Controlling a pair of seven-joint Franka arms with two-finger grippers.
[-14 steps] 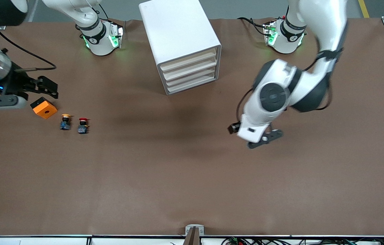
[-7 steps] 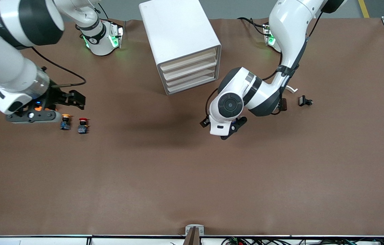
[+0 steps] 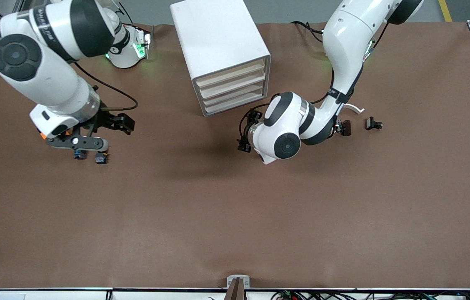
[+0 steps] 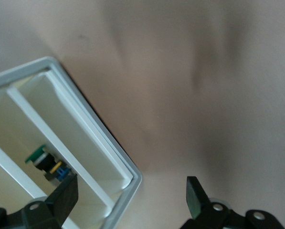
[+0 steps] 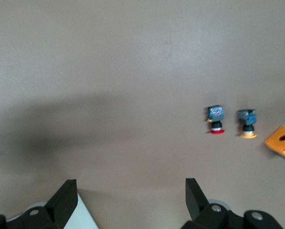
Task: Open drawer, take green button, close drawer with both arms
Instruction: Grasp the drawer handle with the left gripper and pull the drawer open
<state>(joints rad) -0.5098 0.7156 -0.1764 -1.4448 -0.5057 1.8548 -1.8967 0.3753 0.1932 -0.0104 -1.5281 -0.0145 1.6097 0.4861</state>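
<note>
- Since a second ago I am seeing the left arm (image 3: 345,46) swinging in from the left arm's end of the desk (image 3: 235,216) toward the front of the white drawer cabinet (image 3: 222,54), while the right arm (image 3: 51,71) is coming in over the loose buttons at the right arm's end.
- The left gripper (image 4: 128,200) is hanging in front of the cabinet's lower corner with its fingers apart and nothing between them; in the front view the wrist is hiding it.
- The right gripper (image 5: 130,202) is also spread wide and empty, over bare desk beside the red-capped button (image 5: 215,119), the yellow-capped button (image 5: 247,123) and the orange block (image 5: 283,141).
- The green-capped button (image 4: 46,162) is lying inside one of the cabinet's drawers (image 3: 235,85), visible through the front in the left wrist view; I cannot tell which tier.
- The drawers are all looking pushed in, so I am judging that opening is the step in hand.
- To do it well, I am planning to square the left gripper to the drawer front, catch that tier's lip only, and pull straight out along its run.
- The cabinet is light-looking and may slide, so bracing it with the right gripper should help.
- Two small dark parts (image 3: 360,125) are lying near the left arm's elbow; I am keeping clear of them.
</note>
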